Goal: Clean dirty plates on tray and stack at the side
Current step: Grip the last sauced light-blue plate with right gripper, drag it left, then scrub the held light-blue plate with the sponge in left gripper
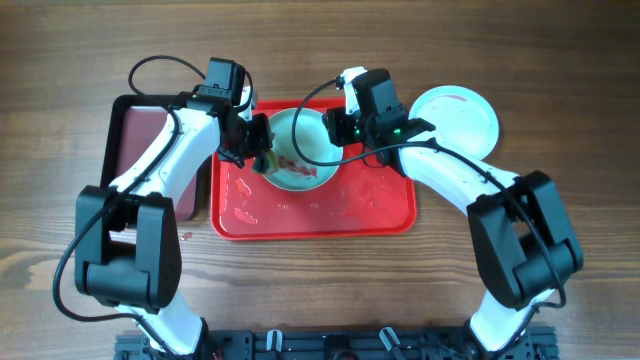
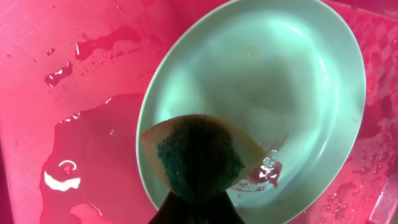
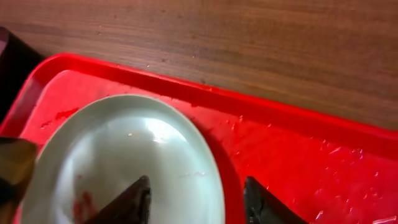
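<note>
Light blue plate [image 1: 300, 150] lies in the red tray [image 1: 340, 215] near the tray's far edge, the left claw [image 1: 258, 140] holding a sponge [image 2: 199, 155] on it, the right claw [image 3: 198, 181] wide astride its rim.

**One plate on tray, one off it**

Pale blue plate [image 1: 305, 150] [image 2: 267, 81] [image 3: 137, 149] lies face up on the red tray [image 1: 320, 215] [image 2: 74, 74] [image 3: 298, 149], far side, left of ctr. It's wet inside w/ a reddish smear near one rim. Tray is rect., raised rim, w/ droplets and puddles across its floor (tinted pink). White plate [image 1: 460, 120] lies off the tray by its far right corner, red smear near its far edge.
</note>
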Controlling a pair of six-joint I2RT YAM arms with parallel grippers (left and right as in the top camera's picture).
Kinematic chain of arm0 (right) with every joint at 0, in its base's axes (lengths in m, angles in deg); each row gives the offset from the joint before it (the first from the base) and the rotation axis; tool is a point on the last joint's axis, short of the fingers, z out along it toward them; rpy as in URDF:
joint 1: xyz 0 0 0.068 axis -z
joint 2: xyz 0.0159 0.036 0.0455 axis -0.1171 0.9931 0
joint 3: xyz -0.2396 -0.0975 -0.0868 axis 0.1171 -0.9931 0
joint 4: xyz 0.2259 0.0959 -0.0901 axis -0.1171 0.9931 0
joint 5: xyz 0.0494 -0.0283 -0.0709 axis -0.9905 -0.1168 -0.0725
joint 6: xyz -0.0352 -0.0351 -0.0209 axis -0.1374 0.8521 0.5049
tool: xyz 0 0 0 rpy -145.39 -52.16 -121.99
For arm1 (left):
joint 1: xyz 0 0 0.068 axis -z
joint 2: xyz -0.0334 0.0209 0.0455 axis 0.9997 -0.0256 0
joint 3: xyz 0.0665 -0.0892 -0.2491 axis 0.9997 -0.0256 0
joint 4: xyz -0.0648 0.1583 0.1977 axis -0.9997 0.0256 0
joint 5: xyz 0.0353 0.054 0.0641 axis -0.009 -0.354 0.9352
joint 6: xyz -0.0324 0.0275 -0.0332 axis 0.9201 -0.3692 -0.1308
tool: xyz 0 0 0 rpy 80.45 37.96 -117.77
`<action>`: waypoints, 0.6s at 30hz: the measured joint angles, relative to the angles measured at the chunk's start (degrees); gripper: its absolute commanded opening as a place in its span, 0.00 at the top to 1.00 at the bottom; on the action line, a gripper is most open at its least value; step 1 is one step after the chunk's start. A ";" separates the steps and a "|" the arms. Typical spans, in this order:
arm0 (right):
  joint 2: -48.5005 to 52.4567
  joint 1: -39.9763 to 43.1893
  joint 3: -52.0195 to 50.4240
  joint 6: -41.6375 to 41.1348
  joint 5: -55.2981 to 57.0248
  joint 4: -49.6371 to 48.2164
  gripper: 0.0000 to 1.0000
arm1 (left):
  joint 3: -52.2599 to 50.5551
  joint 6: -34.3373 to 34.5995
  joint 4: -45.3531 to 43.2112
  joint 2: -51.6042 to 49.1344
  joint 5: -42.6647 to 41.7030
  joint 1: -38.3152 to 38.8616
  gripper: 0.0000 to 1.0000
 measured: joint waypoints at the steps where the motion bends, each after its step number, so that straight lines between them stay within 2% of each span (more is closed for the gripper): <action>1: 0.57 0.00 0.00 0.55 0.33 -0.66 0.62 | 0.02 0.00 -0.02 0.00 0.00 0.00 0.96; 3: 2.27 0.00 0.00 1.73 0.61 -2.62 0.62 | 0.00 0.00 -0.02 0.00 0.00 0.00 0.96; 6: 6.86 0.00 0.07 2.47 0.74 -8.04 0.56 | 0.00 0.00 -0.09 0.00 0.00 0.00 0.96; 9: 9.18 0.00 0.09 2.84 0.74 -10.03 0.57 | 0.00 0.00 -0.02 0.00 0.00 0.00 0.96; 11: 9.29 0.00 0.09 2.84 0.74 -10.27 0.65 | 0.00 0.00 -0.02 0.00 0.00 0.00 0.96; 13: 9.29 0.00 0.11 3.23 0.74 -10.25 0.90 | 0.00 0.00 -0.02 0.00 0.00 0.00 0.96; 14: 9.29 0.00 0.11 3.28 0.50 -10.01 0.96 | 0.00 0.00 -0.04 0.00 0.00 0.00 0.96; 18: 9.29 -0.15 0.13 1.55 -2.89 -8.68 0.96 | 0.00 0.00 -0.02 0.00 0.00 0.00 0.96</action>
